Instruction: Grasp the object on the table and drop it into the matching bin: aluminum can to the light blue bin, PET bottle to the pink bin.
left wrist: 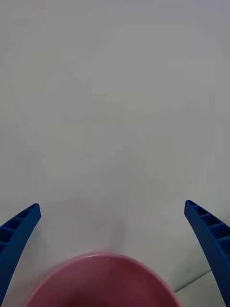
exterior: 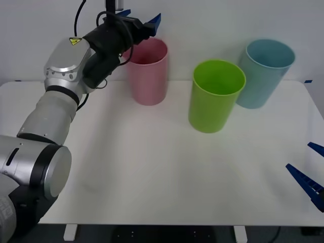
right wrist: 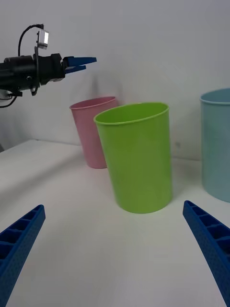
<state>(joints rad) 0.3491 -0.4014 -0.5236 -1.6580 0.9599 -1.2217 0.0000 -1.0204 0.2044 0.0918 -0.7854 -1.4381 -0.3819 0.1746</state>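
My left gripper (exterior: 139, 17) hangs open just above the rim of the pink bin (exterior: 148, 76), at the back left of the table (exterior: 152, 167). In the left wrist view the blue fingers (left wrist: 19, 230) stand wide apart with nothing between them, and the pink bin's rim (left wrist: 100, 283) lies right below. The right wrist view shows the left gripper (right wrist: 79, 62) over the pink bin (right wrist: 93, 134). The light blue bin (exterior: 260, 76) stands at the back right. The PET bottle and the aluminum can are out of view. My right gripper (exterior: 298, 156) rests open at the table's right edge.
A lime green bin (exterior: 215, 98) stands between the pink and light blue bins, a little nearer to me. From the right wrist, the green bin (right wrist: 139, 158) is straight ahead, with the light blue bin (right wrist: 218, 144) beside it. A white wall rises behind the table.
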